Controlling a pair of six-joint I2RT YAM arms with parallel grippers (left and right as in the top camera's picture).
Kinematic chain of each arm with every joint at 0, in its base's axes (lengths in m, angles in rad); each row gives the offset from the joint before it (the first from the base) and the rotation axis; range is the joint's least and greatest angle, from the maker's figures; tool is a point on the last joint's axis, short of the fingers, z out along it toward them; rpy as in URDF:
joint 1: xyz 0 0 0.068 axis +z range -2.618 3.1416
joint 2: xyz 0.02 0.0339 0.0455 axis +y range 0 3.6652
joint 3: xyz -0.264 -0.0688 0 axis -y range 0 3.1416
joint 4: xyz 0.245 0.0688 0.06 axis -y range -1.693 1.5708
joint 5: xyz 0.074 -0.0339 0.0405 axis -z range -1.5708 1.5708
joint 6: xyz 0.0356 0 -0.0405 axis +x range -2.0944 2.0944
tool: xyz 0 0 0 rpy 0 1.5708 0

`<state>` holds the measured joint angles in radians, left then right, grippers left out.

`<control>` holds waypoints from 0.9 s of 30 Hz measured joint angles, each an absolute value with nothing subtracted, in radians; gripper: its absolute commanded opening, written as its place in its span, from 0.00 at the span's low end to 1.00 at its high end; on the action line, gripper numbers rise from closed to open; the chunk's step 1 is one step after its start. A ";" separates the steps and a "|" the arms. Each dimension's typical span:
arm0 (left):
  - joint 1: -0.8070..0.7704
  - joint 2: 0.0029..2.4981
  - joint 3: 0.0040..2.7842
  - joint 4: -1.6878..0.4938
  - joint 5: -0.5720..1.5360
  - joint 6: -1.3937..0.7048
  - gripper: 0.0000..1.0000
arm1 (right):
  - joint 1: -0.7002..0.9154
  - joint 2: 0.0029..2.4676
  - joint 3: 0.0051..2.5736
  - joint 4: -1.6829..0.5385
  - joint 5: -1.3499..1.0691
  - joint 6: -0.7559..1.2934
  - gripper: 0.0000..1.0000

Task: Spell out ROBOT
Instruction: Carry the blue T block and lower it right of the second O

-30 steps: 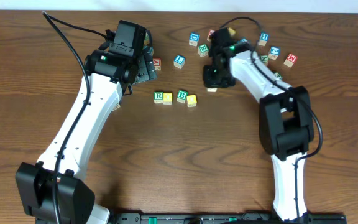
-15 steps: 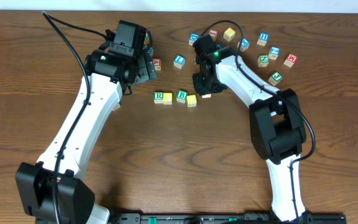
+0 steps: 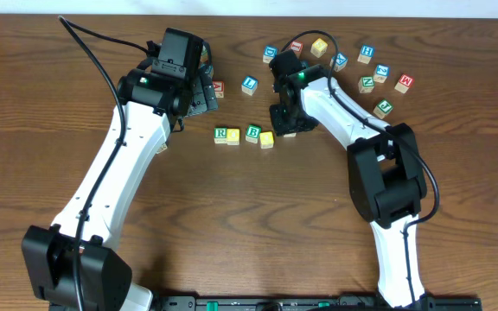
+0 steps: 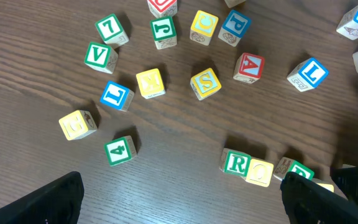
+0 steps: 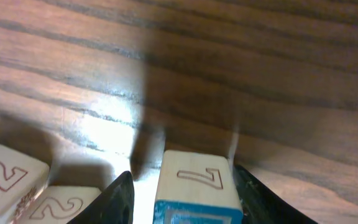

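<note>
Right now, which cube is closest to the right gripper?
The cube with the 7 and a blue face, sitting between the fingers of the right gripper; the cubes marked 2 lie off to one side.

Matt wood-grain tbl (image 3: 232, 216), painted wood cubes (image 4: 235, 163)

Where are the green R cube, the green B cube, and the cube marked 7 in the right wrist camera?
green R cube (image 3: 220, 134), overhead view, on its top face.
green B cube (image 3: 252, 133), overhead view, on its top face.
cube marked 7 (image 5: 197, 177), right wrist view, on its numbered face.
</note>
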<state>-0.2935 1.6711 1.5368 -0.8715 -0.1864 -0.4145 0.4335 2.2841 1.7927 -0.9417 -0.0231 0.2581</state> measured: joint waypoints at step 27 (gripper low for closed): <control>-0.294 1.671 1.537 -0.903 -0.181 -0.415 1.00 | 0.434 2.072 1.798 -1.000 -0.069 0.344 0.44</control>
